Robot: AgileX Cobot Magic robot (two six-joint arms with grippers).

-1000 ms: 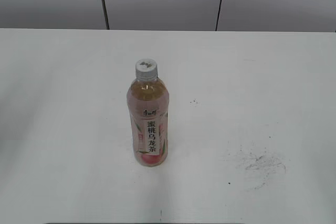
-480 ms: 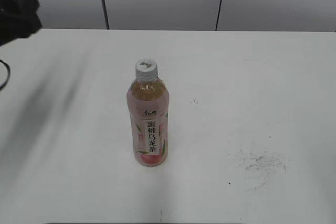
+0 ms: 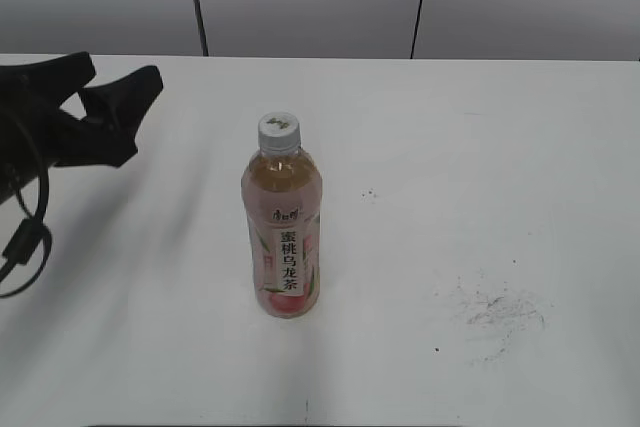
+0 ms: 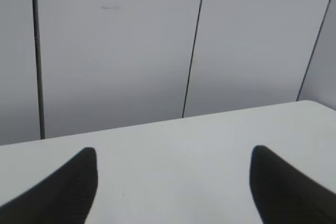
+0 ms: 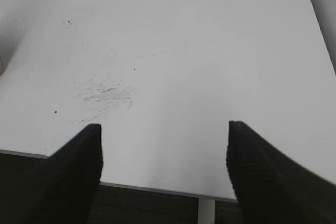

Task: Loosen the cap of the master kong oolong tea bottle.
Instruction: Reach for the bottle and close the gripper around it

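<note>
the master kong oolong tea bottle (image 3: 283, 237) stands upright a little left of the desk's (image 3: 480, 147) middle, nearer the front edge than the back. it holds amber tea behind a pink label with a white strip of black characters. the cap (image 3: 279, 132), pale grey and ribbed, sits on its neck. the left gripper (image 3: 118, 89) hovers by the left edge toward the back corner, jaws spread, well apart from the bottle. the right gripper (image 5: 164, 153) hangs over the front edge near scuff marks (image 5: 102, 95), jaws apart, empty.
</note>
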